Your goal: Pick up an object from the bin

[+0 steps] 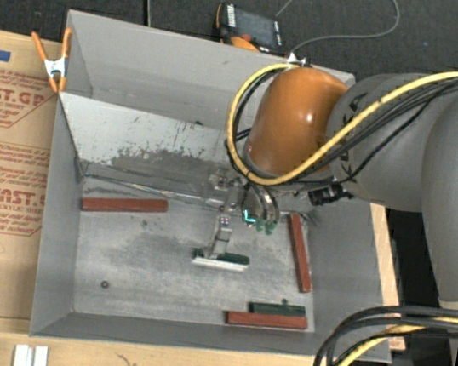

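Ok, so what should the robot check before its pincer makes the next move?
1. Is the pincer above a thing: ok, it hangs over the flat white-and-green strip in the middle of the bin.
2. Is the strip lying free: ok, nothing else touches it.
3. Is the right brown bar clear of the strip: ok, it lies apart.
4. Are the left brown bar and the front brown bar out of the way: ok.
5. Is the pincer touching the strip: cannot tell.

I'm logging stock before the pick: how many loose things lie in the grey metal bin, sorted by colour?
Reddish-brown flat bars: 3
Dark green flat bar: 1
Pale flat piece with a green edge: 1
Total: 5
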Robot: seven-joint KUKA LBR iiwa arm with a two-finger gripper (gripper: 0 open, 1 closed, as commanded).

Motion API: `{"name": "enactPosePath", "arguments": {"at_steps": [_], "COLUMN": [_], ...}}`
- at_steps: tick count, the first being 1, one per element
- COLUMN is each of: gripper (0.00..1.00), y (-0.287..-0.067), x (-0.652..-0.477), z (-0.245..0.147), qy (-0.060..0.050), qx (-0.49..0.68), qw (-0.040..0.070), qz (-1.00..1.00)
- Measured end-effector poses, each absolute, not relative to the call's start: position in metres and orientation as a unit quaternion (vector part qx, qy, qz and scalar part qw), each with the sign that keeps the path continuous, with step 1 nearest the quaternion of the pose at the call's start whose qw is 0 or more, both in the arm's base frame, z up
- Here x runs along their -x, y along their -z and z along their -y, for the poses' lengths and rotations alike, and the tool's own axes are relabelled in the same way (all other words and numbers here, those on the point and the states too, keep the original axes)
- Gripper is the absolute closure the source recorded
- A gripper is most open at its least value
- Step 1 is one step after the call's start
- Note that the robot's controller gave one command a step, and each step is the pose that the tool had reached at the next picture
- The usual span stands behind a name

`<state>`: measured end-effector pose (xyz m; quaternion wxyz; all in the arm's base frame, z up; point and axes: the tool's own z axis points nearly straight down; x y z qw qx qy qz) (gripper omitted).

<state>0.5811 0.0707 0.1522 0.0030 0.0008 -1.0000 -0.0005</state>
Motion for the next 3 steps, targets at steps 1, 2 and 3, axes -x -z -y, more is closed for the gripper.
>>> {"name": "enactPosePath", "arguments": {"at_steps": [1, 2, 3], "gripper": [0.0, 1.0, 1.0], "y": [-0.07, -0.074, -0.222], "x": [-0.541, -0.544, -0.569], "z": [-0.024, -0.026, -0.051], "qy": [-0.001, 0.001, 0.0], "qx": [-0.056, -0.057, -0.092], "qw": [0.004, 0.0, -0.006], "qz": [0.998, 0.998, 0.996]}}
